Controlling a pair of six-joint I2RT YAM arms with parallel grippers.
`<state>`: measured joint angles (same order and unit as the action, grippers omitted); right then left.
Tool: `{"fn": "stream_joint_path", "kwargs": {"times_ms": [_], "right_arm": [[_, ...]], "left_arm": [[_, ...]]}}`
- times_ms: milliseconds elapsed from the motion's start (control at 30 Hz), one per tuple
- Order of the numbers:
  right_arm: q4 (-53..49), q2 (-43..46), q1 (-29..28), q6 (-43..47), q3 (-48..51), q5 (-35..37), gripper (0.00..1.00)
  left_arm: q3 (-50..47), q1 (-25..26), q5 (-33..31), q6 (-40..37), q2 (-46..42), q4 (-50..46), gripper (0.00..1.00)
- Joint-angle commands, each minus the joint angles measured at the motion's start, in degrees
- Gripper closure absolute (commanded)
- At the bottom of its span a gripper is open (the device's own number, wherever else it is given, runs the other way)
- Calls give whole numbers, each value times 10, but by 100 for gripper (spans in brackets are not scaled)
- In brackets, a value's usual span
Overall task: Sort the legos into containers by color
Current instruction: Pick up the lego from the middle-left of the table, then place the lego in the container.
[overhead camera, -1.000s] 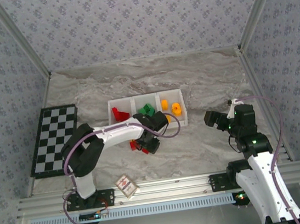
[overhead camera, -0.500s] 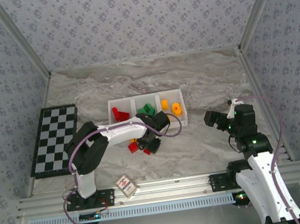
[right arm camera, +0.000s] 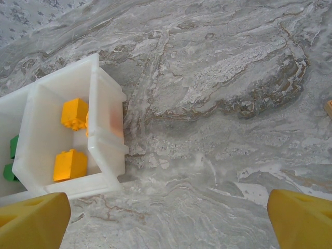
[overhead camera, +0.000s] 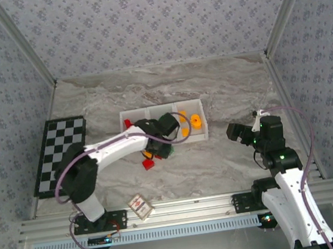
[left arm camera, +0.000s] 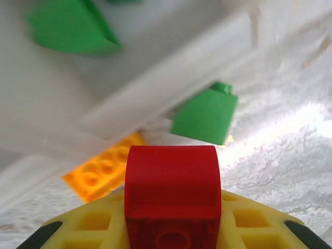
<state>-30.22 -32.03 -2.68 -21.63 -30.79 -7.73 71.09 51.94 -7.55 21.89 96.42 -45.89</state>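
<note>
Red lego (left arm camera: 172, 181) in left gripper (left arm camera: 172, 225), rounded end toward containers (left arm camera: 155, 98)

Drawn shut from partly open: left end effector (overhead camera: 164, 150), now clamped on a red lego (left arm camera: 173, 181). Carried off from above the loose legos (overhead camera: 148, 160) on the bench (overhead camera: 229, 85), up to the near wall of the containers (overhead camera: 203, 116), at the middle bin (overhead camera: 159, 109). Stretched farther forward, with the elbow (overhead camera: 75, 180) swung down and left in the top view. Uncovered beside the arm: an orange lego (overhead camera: 148, 156). Gone from the bench just below the end effector: one red lego seen there before.
</note>
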Motion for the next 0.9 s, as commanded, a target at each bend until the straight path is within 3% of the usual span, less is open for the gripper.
{"fn": "stream_joint_path", "kwargs": {"times_ms": [0,333,867], "right_arm": [[-3,0,4,-6,4,10,0],[-5,0,4,-6,2,11,0],[-1,0,4,-5,5,13,0]], "left_arm": [[-4,-36,-29,14,-43,-13,71],[5,-193,3,12,-73,4,67],[24,-222,31,20,9,37,63]]}}
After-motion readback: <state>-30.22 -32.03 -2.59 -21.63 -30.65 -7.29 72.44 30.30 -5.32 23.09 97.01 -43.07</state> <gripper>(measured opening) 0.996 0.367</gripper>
